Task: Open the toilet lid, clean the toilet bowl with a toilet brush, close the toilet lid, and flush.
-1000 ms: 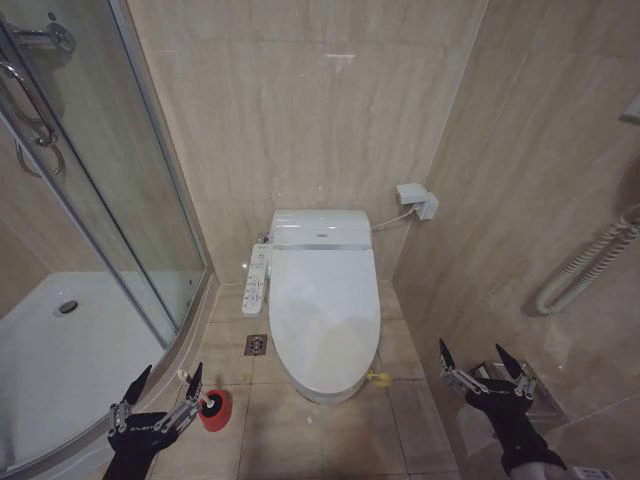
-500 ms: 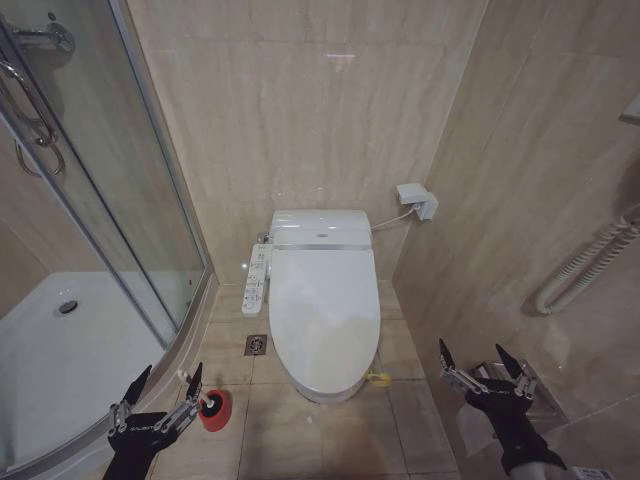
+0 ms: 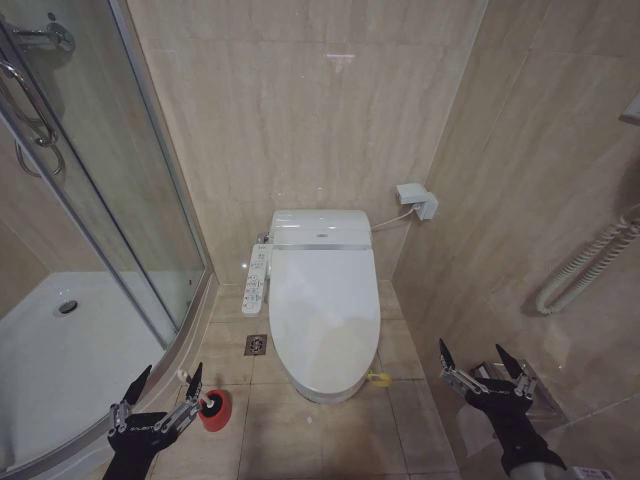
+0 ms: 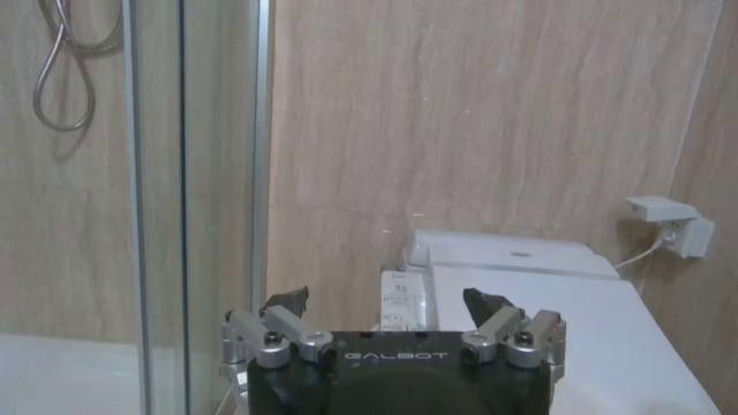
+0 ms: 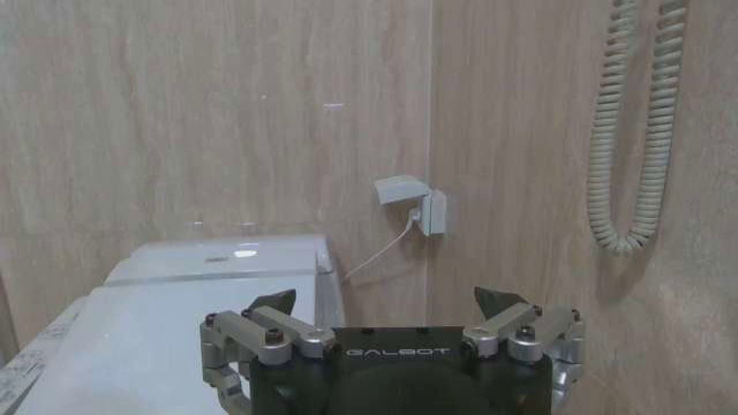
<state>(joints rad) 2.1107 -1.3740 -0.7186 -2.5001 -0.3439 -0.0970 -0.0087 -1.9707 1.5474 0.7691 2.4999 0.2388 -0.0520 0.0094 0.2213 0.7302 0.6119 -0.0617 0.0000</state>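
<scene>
I am holding my left gripper (image 3: 166,387) low at the near left, its fingers spread apart and gripping nothing. Just right of it, the toilet brush (image 3: 189,380) is standing in its red holder cup (image 3: 215,409) on the floor tiles, beside the curved shower enclosure (image 3: 95,250). I am holding my right gripper (image 3: 480,360) low at the near right by the wall, fingers likewise spread and empty. Between and beyond both grippers, the toilet lid (image 3: 322,318) is lying closed over the toilet bowl (image 3: 330,392), the yellow-green strap loop (image 3: 379,379) sitting at its near right edge. The button panel (image 3: 256,281) is running along the toilet's left side.
</scene>
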